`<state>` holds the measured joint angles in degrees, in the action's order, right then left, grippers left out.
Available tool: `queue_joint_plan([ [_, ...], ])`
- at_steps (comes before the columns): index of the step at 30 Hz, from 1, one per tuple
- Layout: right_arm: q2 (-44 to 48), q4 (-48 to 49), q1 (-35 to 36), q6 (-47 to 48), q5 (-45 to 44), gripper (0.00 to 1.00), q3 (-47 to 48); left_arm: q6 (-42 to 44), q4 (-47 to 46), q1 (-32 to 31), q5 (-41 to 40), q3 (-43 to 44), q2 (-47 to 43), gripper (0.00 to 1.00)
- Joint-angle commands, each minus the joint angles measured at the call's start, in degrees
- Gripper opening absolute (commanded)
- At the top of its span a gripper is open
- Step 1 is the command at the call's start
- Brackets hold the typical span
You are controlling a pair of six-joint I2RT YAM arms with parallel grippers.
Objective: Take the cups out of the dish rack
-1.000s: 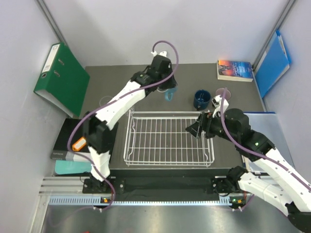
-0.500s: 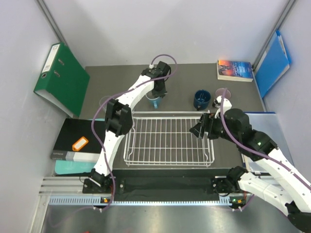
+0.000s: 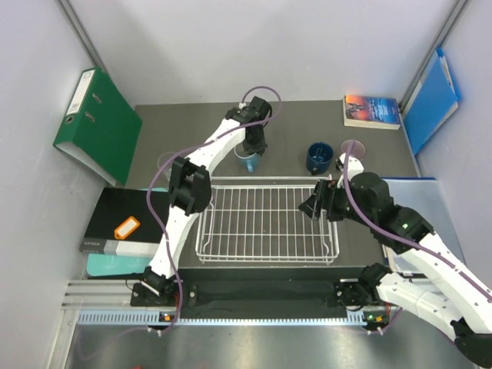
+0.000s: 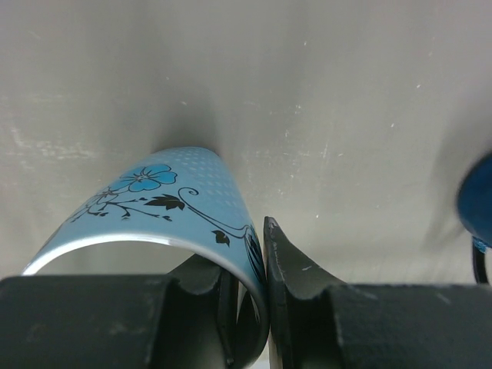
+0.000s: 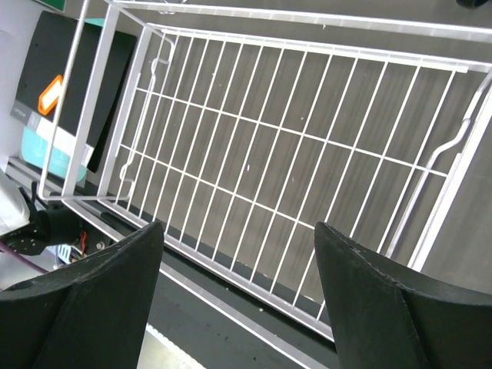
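Left arm (image 3: 211,147) and right arm (image 3: 434,257): white link shells joined by black joint housings. A purple cable (image 3: 262,90) trails along each. Fingers (image 4: 307,307) are matte black and wedge-shaped. A green lamp (image 3: 405,228) glows between 3 and 4 o'clock, seen from overhead.

The teal-blue mug (image 4: 177,207) pinched in the left gripper's (image 4: 257,277) jaws looks like glazed ceramic: smooth and glossy, with a printed flower pattern over fine pale dots. The jaws themselves are matt black plastic, faintly grainy. Beyond them the table (image 4: 346,115) is dull grey, scuffed and speckled. Below the right gripper's (image 5: 238,231) jaws, the dish rack (image 5: 254,154) is smooth, white-coated wire.
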<state>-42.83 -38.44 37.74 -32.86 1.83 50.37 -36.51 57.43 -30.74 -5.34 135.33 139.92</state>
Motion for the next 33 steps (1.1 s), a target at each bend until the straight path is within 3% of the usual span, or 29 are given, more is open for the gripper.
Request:
queue_joint_plan([
  [1,0.29,2.93,-0.29,-0.71,0.72,0.79,-1.24,0.21,0.23,-0.72,-0.10,2.84,-0.17,0.00],
  [11,1.43,3.28,-0.38,-1.06,0.81,0.79,-3.26,1.71,1.63,-3.18,-2.21,1.26,0.10,0.00],
  [16,2.22,3.45,-0.29,-1.42,0.99,0.79,-4.05,0.83,0.32,-3.27,-4.93,-1.82,-3.15,0.24],
  [17,2.31,3.37,-0.38,-1.42,0.99,0.79,-4.22,0.65,0.05,-3.36,-5.20,-1.91,-4.12,0.34],
  [20,2.31,3.19,-0.29,-1.24,0.99,0.79,-4.66,0.56,-0.56,-3.27,-6.17,-1.73,-5.79,0.49],
  [28,3.45,3.54,-0.29,-0.98,1.08,0.78,-4.84,0.30,-2.23,-3.27,-9.15,-2.43,-9.92,0.72],
  [32,3.72,2.93,-0.38,-0.19,0.55,0.78,-4.05,0.56,-10.30,-3.80,-11.70,-9.96,-18.85,0.75],
  [33,3.80,2.75,-0.30,0.25,0.37,0.78,-3.88,0.65,-14.15,-3.97,-12.49,-11.65,-20.81,0.84],
])
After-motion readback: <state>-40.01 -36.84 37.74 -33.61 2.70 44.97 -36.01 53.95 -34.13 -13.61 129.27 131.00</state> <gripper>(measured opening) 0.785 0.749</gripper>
